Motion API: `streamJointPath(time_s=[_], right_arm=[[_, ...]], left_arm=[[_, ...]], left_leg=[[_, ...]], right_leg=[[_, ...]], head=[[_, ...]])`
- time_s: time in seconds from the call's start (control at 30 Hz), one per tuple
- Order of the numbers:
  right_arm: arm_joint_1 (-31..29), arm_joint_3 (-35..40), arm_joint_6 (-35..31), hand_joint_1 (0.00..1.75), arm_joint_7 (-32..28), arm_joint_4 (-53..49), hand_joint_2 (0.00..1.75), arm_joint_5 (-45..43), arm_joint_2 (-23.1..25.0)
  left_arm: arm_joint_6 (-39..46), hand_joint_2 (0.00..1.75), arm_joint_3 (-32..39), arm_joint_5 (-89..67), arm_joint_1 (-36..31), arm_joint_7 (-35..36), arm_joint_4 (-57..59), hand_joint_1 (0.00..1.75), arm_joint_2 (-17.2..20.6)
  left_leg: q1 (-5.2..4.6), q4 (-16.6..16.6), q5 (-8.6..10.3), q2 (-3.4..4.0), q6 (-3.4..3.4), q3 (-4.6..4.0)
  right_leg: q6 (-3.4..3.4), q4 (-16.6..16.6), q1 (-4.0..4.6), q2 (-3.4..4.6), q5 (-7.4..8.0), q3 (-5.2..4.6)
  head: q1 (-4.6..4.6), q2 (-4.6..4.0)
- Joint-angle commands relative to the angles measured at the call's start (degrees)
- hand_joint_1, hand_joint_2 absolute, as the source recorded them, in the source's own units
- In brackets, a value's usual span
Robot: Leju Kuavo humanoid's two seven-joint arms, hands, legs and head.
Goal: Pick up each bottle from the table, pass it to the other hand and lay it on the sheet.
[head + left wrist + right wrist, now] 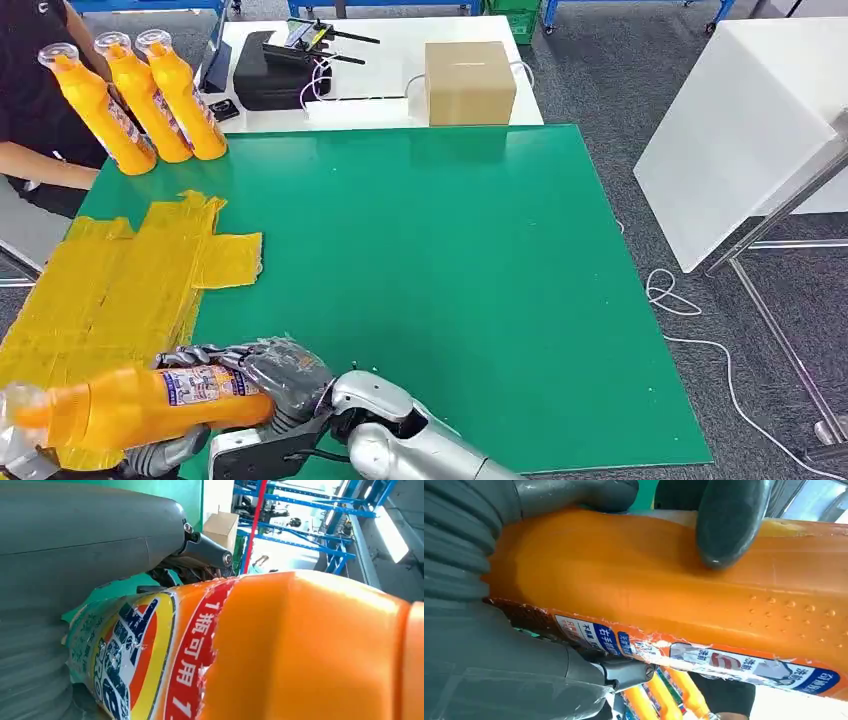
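The right robot hand (pixel 275 375) clamps the orange bottle (pixel 140 405) lying sideways over the yellow sheet (pixel 100 280), the left robot hand (pixel 25 455) perhaps gripping its neck, so release only when secure.

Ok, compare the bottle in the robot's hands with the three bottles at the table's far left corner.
The held bottle lies sideways, gripped by the right hand; the three bottles stand upright, untouched. The held bottle hangs over the yellow sheet; the three stand on the green table beyond it. All are orange, labelled, with clear caps.
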Motion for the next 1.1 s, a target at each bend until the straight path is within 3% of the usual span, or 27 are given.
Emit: streamJointPath(time_s=[0.03,0.07,0.5,0.63,0.8,0.93,1.0,1.1], right_arm=[[2.36,-1.37,-2.55,0.0,-1.36,0.08,1.75,0.99,-3.9],[3.0,-2.62,-3.53,0.0,-1.15,-1.04,0.0,0.96,-4.29],[7.19,-8.24,-5.73,0.0,-0.62,-10.21,0.0,3.08,-8.23],[10.25,-10.55,-6.8,0.0,-0.6,-14.79,0.0,2.97,-9.14],[11.48,-9.92,-7.32,0.0,-0.13,-16.26,0.0,3.81,-9.48],[11.89,-10.42,-7.39,0.0,0.08,-17.43,0.0,3.67,-10.12],[11.72,-10.21,-7.33,0.0,0.09,-17.82,0.0,3.6,-10.47],[11.67,-10.22,-7.32,0.0,0.09,-17.88,0.0,3.59,-10.47]], left_arm=[[1.96,1.75,5.43,-0.85,-2.92,-0.85,-0.61,1.75,-2.05],[2.33,1.75,5.77,-1.4,-2.75,-1.0,-1.1,1.75,-2.21],[14.96,1.75,14.64,-17.02,-4.97,-7.38,-2.13,1.75,-2.7],[28.12,1.75,16.44,-31.37,-6.01,-10.13,-1.05,1.75,-1.89],[29.35,1.75,17.02,-32.52,-6.14,-10.32,-0.37,1.75,-1.48],[42.65,1.75,17.56,-45.35,-6.36,-10.32,1.99,1.75,-0.41],[56.53,1.75,17.15,-59.59,-6.04,-9.42,3.21,1.75,0.17],[56.74,1.75,16.93,-59.81,-5.95,-9.4,3.24,1.75,-0.04]], left_leg=[[0.09,-0.13,0.03,-0.25,-0.02,0.18],[0.09,-0.14,0.03,-0.28,-0.02,0.21],[0.09,-0.08,0.0,-0.18,-0.03,0.14],[0.09,-0.1,-0.02,-0.18,-0.03,0.2],[0.01,-0.06,0.01,-0.1,-0.01,0.05],[0.0,-0.08,0.02,-0.16,-0.01,0.07],[0.01,-0.1,0.03,-0.11,-0.02,0.08],[-0.01,-0.08,0.02,-0.09,-0.01,0.07]], right_leg=[[0.04,-0.19,0.09,-0.26,-0.01,0.29],[0.05,-0.21,0.09,-0.29,-0.02,0.33],[0.04,-0.14,0.08,-0.19,-0.01,0.23],[0.05,-0.16,0.08,-0.18,-0.03,0.29],[0.03,-0.07,0.01,-0.09,-0.01,0.1],[0.03,-0.08,0.0,-0.14,-0.01,0.12],[0.03,-0.1,0.0,-0.1,0.0,0.12],[0.02,-0.07,-0.02,-0.07,0.0,0.1]], head=[[0.0,0.0],[0.0,0.0],[0.0,0.0],[0.0,0.0],[0.0,-0.02],[0.0,0.0],[0.0,0.0],[0.0,0.0]])
